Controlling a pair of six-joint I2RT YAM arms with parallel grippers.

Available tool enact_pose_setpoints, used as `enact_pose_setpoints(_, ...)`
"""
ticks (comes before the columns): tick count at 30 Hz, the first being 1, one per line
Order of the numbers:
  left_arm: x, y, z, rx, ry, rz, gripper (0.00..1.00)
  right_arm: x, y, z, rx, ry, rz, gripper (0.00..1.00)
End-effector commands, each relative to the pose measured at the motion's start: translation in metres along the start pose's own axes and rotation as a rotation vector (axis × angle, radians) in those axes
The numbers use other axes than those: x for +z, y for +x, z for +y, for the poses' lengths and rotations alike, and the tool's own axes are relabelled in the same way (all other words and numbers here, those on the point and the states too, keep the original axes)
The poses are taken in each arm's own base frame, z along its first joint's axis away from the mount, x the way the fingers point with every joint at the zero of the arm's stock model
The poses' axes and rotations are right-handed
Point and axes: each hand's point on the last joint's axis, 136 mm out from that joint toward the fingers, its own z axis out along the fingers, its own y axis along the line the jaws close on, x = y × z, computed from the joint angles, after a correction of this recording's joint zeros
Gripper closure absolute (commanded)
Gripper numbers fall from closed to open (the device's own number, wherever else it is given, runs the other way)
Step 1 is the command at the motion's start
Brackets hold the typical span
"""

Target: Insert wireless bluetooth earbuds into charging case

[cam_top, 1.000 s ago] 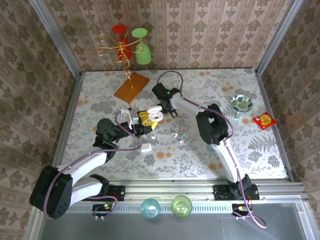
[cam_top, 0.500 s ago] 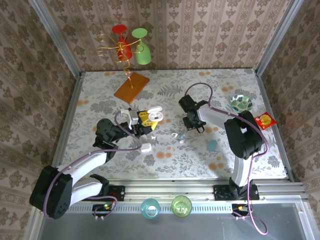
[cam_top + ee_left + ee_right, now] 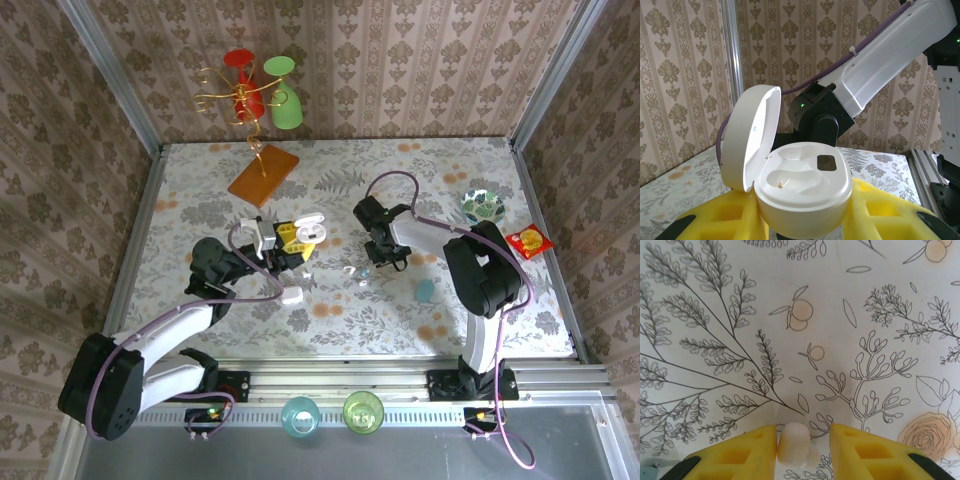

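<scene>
My left gripper (image 3: pixel 805 220) is shut on the white charging case (image 3: pixel 807 187), which it holds upright between its yellow fingers (image 3: pixel 715 220). The lid (image 3: pixel 752 135) stands open and both sockets look bare. In the top view the case (image 3: pixel 306 232) sits left of centre. My right gripper (image 3: pixel 802 440) is low over the patterned table and open. A small whitish earbud (image 3: pixel 794 444) stands between its jaws, touching the left finger (image 3: pixel 747 450), with a gap to the right one. In the top view the right gripper (image 3: pixel 375 260) hangs just right of two tiny earbuds (image 3: pixel 351 271).
A white pebble-like piece (image 3: pixel 292 295) lies below the case and a pale blue piece (image 3: pixel 425 290) to the right. A cup stand on a wooden base (image 3: pixel 263 176) is at the back, a glass dish (image 3: pixel 483 207) and a red packet (image 3: pixel 529 242) at the right.
My right arm swung away from the held case toward the right, staying low, to beside the earbuds, and its jaws widened. The left arm with the case stayed still.
</scene>
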Motion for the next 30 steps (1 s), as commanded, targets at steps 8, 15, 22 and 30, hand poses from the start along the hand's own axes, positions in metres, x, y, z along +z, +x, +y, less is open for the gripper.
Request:
enact_pose_setpoints(8, -0.003, -0.007, -0.006, 0.033, 0.023, -0.015, 0.7, -0.014, 0.001, -0.015, -0.027, 0.242, 0.022, 0.64)
enact_pose_setpoints(15, -0.005, -0.011, -0.008, 0.04, 0.027, -0.019, 0.7, -0.009, 0.001, -0.011, -0.055, 0.298, 0.042, 0.67)
enact_pose_setpoints(22, -0.005, -0.012, -0.008, 0.041, 0.027, -0.017, 0.71, -0.003, 0.003, -0.006, -0.089, 0.326, 0.063, 0.69)
enact_pose_setpoints(30, -0.005, -0.012, -0.008, 0.044, 0.027, -0.015, 0.71, 0.003, 0.007, -0.008, -0.111, 0.361, 0.085, 0.71)
